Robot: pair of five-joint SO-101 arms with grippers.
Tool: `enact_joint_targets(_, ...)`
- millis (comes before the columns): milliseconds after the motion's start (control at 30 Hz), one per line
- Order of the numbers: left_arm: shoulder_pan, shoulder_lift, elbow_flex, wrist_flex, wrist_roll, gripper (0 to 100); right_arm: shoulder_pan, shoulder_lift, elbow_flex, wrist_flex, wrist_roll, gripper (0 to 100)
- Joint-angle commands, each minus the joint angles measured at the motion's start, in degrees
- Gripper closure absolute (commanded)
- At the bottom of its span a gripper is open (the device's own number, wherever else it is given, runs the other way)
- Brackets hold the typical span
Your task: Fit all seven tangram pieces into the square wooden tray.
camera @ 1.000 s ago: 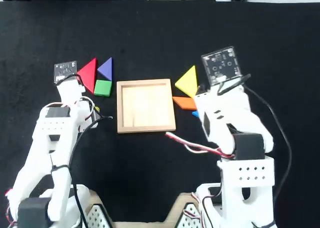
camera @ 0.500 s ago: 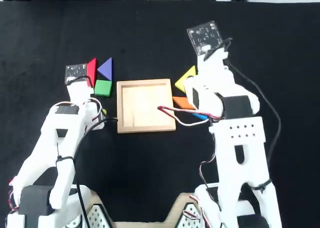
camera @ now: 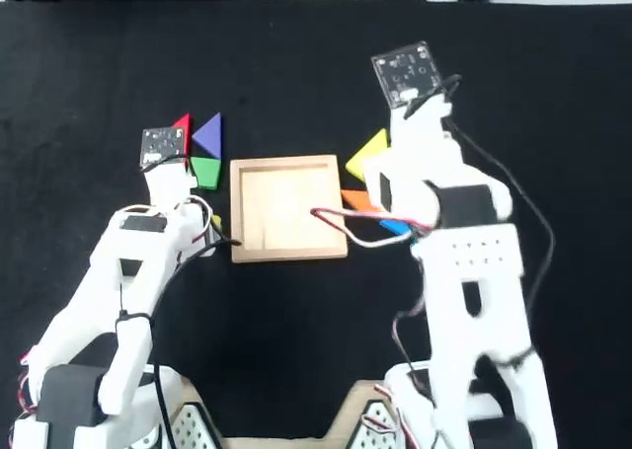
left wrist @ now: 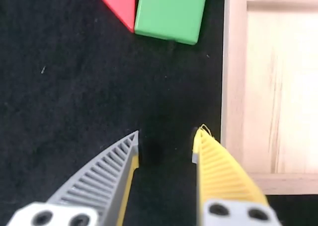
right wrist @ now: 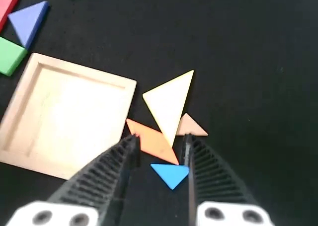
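Left gripper [left wrist: 169, 134] open, holding nothing, just beside wooden tray [left wrist: 233, 87], near green square [left wrist: 171, 12]. Right gripper [right wrist: 160, 137] open too, over orange parallelogram [right wrist: 149, 140].

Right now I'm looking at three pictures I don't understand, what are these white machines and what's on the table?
You're seeing two small white robot arms, the left arm and the right arm, at a black table. One picture looks down from above; the other two come from a camera on each arm's wrist. The left gripper is open and holds nothing, beside the wooden tray, which has no pieces in it. The right gripper is open over the orange piece. On one side of the tray lie a red triangle, a purple triangle and a green square; on the other, a yellow triangle, a blue triangle and a tan triangle.
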Motion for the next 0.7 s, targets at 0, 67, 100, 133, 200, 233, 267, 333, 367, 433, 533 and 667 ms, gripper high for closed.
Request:
enact_joint_targets(0, -0.31, 0.00, -0.22, -0.79, 0.44, 82, -0.97, 5.05, -3.47, -0.70, -0.09, 84.6)
enact_joint_targets(67, -0.31, 0.00, -0.22, -0.79, 0.44, 82, -0.97, 7.43, -6.99, -0.18, -0.09, 84.7)
enact_joint_targets(100, -0.31, 0.00, -0.22, -0.79, 0.44, 82, -0.97, 8.66, -8.84, 0.00, -0.09, 84.7)
enact_joint_targets(133, -0.31, 0.00, -0.22, -0.79, 0.44, 82, -0.97, 9.98, -10.68, 0.26, -0.09, 84.7)
enact_joint_targets(200, -0.31, 0.00, -0.13, -0.79, 0.44, 82, -0.88, 13.58, -13.85, 0.35, -0.09, 84.7)
enact_joint_targets(233, -0.31, 0.00, -0.13, -0.79, 0.44, 82, -0.88, 15.69, -14.99, 0.35, -0.18, 84.7)
enact_joint_targets(267, -0.40, 0.00, -0.13, -0.79, 0.44, 82, -0.88, 17.98, -16.04, 0.35, -0.18, 84.7)
enact_joint_targets(333, -0.40, 0.00, -0.13, -0.79, 0.44, 82, -0.88, 22.81, -17.80, 0.35, -0.18, 84.7)
enact_joint_targets(367, -0.40, 0.00, -0.13, -0.88, 0.44, 82, -0.88, 25.19, -18.59, 0.35, -0.18, 84.7)
enact_joint_targets(433, -0.40, 0.00, -0.22, -0.88, 0.44, 82, -0.88, 29.32, -20.09, 0.26, -0.18, 84.7)
enact_joint_targets(533, -0.40, 0.26, -0.48, -0.88, 0.44, 82, -0.88, 34.24, -21.93, 0.26, -0.53, 84.7)
enact_joint_targets(667, -0.40, 0.35, -0.66, -0.97, 0.35, 82, -0.70, 38.20, -23.25, 0.26, -0.53, 84.7)
